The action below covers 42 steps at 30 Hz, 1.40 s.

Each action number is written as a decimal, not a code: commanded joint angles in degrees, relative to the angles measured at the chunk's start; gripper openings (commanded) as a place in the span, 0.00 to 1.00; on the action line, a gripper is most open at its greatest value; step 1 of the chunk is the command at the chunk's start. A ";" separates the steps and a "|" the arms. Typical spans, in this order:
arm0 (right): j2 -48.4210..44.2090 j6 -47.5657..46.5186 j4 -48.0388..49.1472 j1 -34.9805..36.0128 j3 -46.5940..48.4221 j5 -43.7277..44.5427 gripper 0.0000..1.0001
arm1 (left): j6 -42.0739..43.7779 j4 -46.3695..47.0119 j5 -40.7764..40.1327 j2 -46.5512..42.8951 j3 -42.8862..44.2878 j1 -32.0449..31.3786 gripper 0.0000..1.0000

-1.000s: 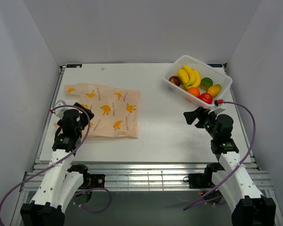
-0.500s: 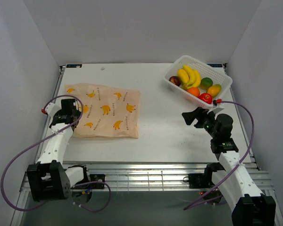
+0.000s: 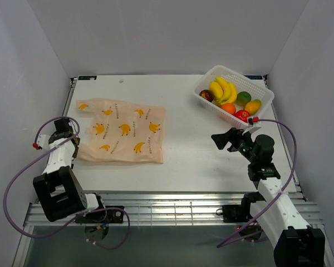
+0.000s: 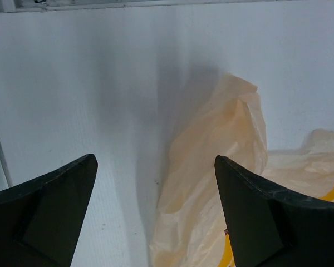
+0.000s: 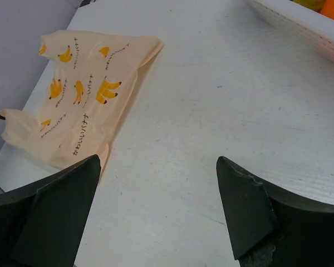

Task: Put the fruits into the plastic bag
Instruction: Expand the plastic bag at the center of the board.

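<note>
2 robot arms sit at the near edge of a white table, shown to us from above and from each wrist. The plastic bag lies flat on the left half of the table. It is peach-orange and printed with small yellow bananas.

All 6 fruits rest in a white lattice basket at the far right corner, well apart from the bag. They are a banana bunch, a dark-red piece, an orange, a green piece, a yellow-green piece and a red piece.

The left gripper has its fingers spread wide and holds nothing. In its wrist view, a crumpled pale fold of the bag lies on the table ahead of the gap, closer to the right finger. We cannot tell whether that finger touches it. From above, this gripper sits at the bag's left edge, and its fingers are hard to make out behind its own wrist.

The right gripper is over bare table between bag and basket, nearer the basket, with its fingers wide apart and empty. Its wrist view looks across the table to the bag. The basket is cut off at the top right corner there, so we see only a strip of wall and slivers of fruit.
</note>
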 commanded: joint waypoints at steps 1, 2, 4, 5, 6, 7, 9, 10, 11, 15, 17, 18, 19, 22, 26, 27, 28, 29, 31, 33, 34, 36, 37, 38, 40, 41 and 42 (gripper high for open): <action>-0.97 -0.75 6.44 0.06 -1.40 -5.07 0.90 | 1.63 6.38 2.95 3.74 3.53 0.17 0.98; -1.14 -0.75 6.44 0.06 -1.32 -5.16 0.90 | 2.07 6.82 3.48 4.90 4.14 0.25 0.97; -1.23 -0.75 6.97 0.15 -1.40 -5.95 0.90 | 2.77 6.92 3.83 8.40 6.33 0.34 0.92; -1.50 -0.66 7.32 0.15 -1.49 -6.39 0.90 | 2.77 7.00 4.18 9.21 6.78 0.34 0.87; -1.50 -0.75 8.02 0.15 -1.93 -7.00 0.90 | 2.95 8.57 4.88 10.00 6.96 0.34 0.82; -1.58 -0.49 9.16 0.15 -2.10 -8.14 0.90 | 3.73 9.89 5.76 10.61 6.96 0.34 0.76; -1.76 -0.49 9.52 0.15 -2.28 -8.76 0.90 | 4.62 11.22 7.69 12.55 7.22 0.34 0.64; -1.85 -0.40 9.95 0.15 -2.37 -9.03 0.90 | 4.53 11.40 8.40 13.08 7.31 0.34 0.62; -2.02 -0.40 10.05 0.06 -2.37 -9.03 0.90 | 4.71 12.09 9.27 13.60 7.14 0.34 0.60; -2.64 -0.57 10.22 0.15 -2.63 -8.86 0.90 | 9.44 20.68 14.81 13.87 4.85 0.34 0.30; -2.82 -0.57 10.66 0.15 -2.90 -8.94 0.90 | 10.51 23.08 19.20 14.31 3.97 0.34 0.00; -2.90 -0.57 10.75 0.15 -2.98 -8.86 0.90 | 10.68 24.92 20.52 14.75 3.80 0.34 0.00; -2.90 -0.66 10.66 0.06 -2.90 -8.85 0.90 | 12.25 25.98 21.75 14.75 3.53 0.34 0.00; -2.90 -0.66 10.66 0.06 -2.90 -9.03 0.90 | 13.31 29.32 24.22 12.14 1.25 0.34 0.00; -2.64 -0.66 10.75 0.06 -2.81 -9.64 0.90 | 16.13 38.10 31.13 3.61 -5.33 0.26 0.00; -2.73 -0.66 10.75 0.06 -2.81 -9.82 0.90 | 16.66 42.29 33.34 1.76 -6.56 0.26 0.00; -2.55 -0.75 11.01 0.06 -2.90 -10.34 0.90 | 16.83 43.99 35.37 0.18 -8.75 0.34 0.00; -2.47 -0.84 11.45 0.15 -2.90 -10.87 0.90 | 17.62 45.40 37.74 -2.45 -9.56 0.00 0.00; -1.50 -1.19 13.20 0.50 -3.16 -13.23 0.90 | 18.15 47.17 41.97 -4.14 -10.79 -1.58 0.00; -0.19 -3.11 13.47 1.98 -2.73 -14.21 0.90 | 18.51 47.61 42.15 -5.90 -11.41 -2.99 0.00; 1.39 -4.17 11.21 5.39 -1.16 -12.30 0.90 | 18.33 47.87 42.94 -6.25 -12.11 -4.13 0.00; 3.85 -10.22 6.82 11.19 1.57 -7.30 0.90 | 18.42 48.40 44.78 -7.48 -12.46 -6.15 0.00; 7.00 -12.24 4.79 18.18 5.07 -1.18 0.90 | 18.85 48.31 43.92 -8.18 -12.55 -9.55 0.00; 8.59 -14.09 2.60 21.30 6.49 0.62 0.90 | 19.29 48.40 42.52 -9.14 -12.55 -11.50 0.00; 13.33 -18.32 2.84 27.19 8.87 -0.14 0.90 | 21.14 48.57 42.67 -12.22 -12.12 -17.02 0.00; 14.57 -18.68 4.58 28.00 10.53 -1.20 0.90 | 21.49 48.66 43.64 -13.36 -11.51 -18.36 0.00; 15.72 -19.03 5.73 28.53 11.16 -2.34 0.90 | 22.10 49.01 44.95 -14.59 -11.06 -20.03 0.00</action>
